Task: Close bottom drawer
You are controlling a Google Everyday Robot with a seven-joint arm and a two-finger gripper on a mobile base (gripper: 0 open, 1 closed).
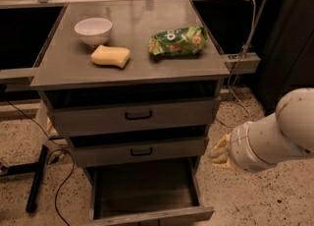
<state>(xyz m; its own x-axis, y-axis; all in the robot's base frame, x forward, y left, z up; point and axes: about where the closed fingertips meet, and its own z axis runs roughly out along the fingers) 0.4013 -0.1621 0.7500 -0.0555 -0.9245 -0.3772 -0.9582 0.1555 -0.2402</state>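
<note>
The bottom drawer (147, 190) stands pulled well out at the foot of the cabinet. Its tray is open to view with nothing visible inside. The front panel runs along the lower edge of the view, and the handle is out of sight. To close, the drawer must travel straight back under the middle drawer (140, 152), which sits nearly shut, as does the top drawer (137, 116) above it.

Your pincer (220, 152) hangs to the right of the cabinet, level with the middle drawer and just beside the cabinet's right side, apparently not touching it. Whether it is wide or narrow I cannot tell. In my judgement it stands off to the side so that you can lower it and bring it round in front of the panel; the job calls for a push from the front, not a grasp.

On the table (147, 16), a white bowl (93, 31), a yellow sponge (111, 56) and a green snack bag (177, 41) lie well apart from the work and need no attention.
</note>
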